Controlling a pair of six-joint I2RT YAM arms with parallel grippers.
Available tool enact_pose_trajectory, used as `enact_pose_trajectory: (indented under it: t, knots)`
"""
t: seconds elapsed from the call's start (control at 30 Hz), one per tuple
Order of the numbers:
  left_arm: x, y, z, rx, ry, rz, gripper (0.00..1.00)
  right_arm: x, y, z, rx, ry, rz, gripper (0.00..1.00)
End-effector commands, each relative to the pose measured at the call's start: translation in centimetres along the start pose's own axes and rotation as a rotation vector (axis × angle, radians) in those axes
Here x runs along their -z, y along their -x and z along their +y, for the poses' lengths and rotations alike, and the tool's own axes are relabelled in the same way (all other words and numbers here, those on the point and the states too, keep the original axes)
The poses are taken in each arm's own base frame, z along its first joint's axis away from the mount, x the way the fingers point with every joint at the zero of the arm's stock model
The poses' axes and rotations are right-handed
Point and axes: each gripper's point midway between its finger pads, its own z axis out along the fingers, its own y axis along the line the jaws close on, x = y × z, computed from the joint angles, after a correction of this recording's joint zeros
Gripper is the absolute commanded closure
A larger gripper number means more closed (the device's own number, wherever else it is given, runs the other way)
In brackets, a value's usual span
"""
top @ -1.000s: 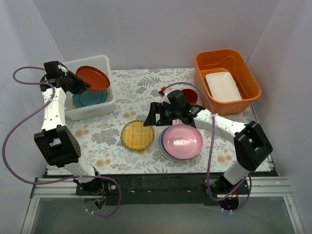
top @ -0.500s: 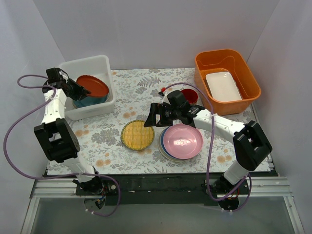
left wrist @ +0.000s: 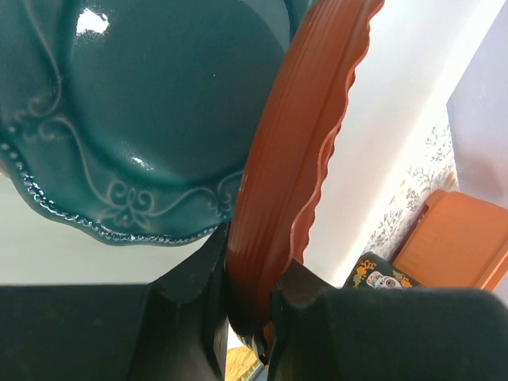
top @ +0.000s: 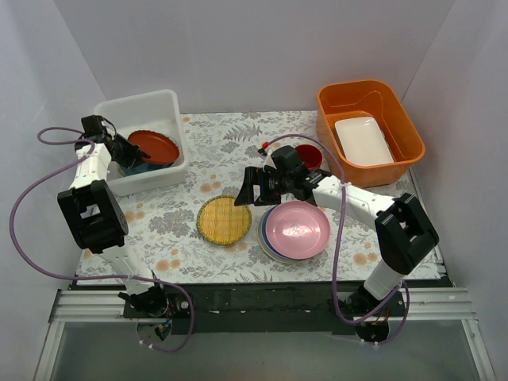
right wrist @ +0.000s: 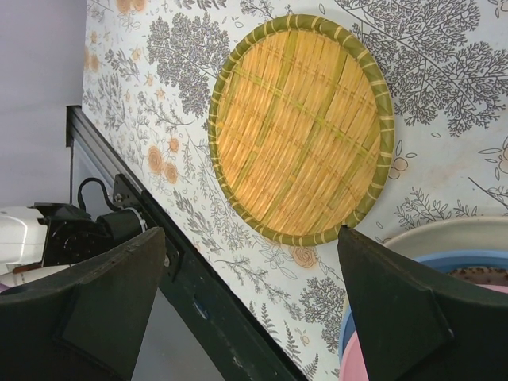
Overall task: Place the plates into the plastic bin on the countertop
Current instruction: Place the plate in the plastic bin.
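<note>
My left gripper [top: 127, 149] is shut on the rim of a red scalloped plate [top: 154, 147] and holds it tilted inside the white plastic bin [top: 155, 101]; the left wrist view shows the red plate [left wrist: 294, 151] clamped between the fingers, just over a teal plate [left wrist: 151, 103] that lies in the bin [top: 141, 165]. My right gripper [top: 248, 189] is open and empty, hovering over the straw-yellow plate [top: 224, 218] on the flowered countertop [top: 230, 143]; in the right wrist view the straw plate [right wrist: 302, 127] lies beyond the spread fingers. A pink plate [top: 297, 229] tops a stack.
An orange tub [top: 401, 119] at the back right holds a white rectangular dish [top: 363, 140]. A dark red mug [top: 309, 155] stands behind my right arm. The stack under the pink plate shows light blue and cream rims [right wrist: 444, 246].
My left gripper has lowered the red plate from above the bin's rim down into the bin, over the teal plate. The right arm has barely moved.
</note>
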Motion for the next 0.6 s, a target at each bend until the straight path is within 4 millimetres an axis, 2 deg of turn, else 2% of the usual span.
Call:
enact_pose_trajectory:
  t: [0.0, 0.13, 0.2, 0.23, 0.33, 0.4, 0.43, 0.47, 0.57]
  knots:
    - [-0.1, 0.9, -0.2, -0.034, -0.002, -0.021, 1.0, 0.0, 1.5, 1.6, 0.019, 0.052, -0.03, 0.04]
    - [-0.2, 0.9, 0.5, -0.036, 0.02, -0.03, 1.0, -0.1, 1.4, 1.4, 0.018, 0.05, -0.028, 0.04]
    - [-0.1, 1.1, 0.7, -0.04, 0.028, -0.038, 0.94, -0.1, 1.3, 1.3, 0.017, 0.044, -0.026, 0.04]
    - [-0.1, 1.1, 1.0, -0.041, 0.039, -0.039, 0.84, -0.1, 1.2, 1.2, 0.014, 0.043, -0.024, 0.04]
    - [-0.2, 1.2, 1.3, -0.052, 0.046, -0.04, 0.73, -0.2, 1.2, 1.3, 0.016, 0.05, -0.019, 0.05]
    - [-0.2, 1.2, 1.6, -0.052, 0.054, -0.035, 0.59, -0.1, 1.1, 1.4, 0.017, 0.053, -0.015, 0.05]
    - [-0.2, 1.1, 1.6, -0.057, 0.053, -0.033, 0.52, -0.1, 1.1, 1.4, 0.016, 0.053, -0.015, 0.05]
    - [-0.1, 1.2, 1.6, -0.065, 0.051, -0.033, 0.34, 0.0, 1.0, 1.3, 0.016, 0.052, -0.014, 0.05]
    - [0.3, 1.3, 1.3, -0.084, 0.048, -0.033, 0.18, 0.3, 0.6, 1.1, 0.022, 0.045, -0.009, 0.05]
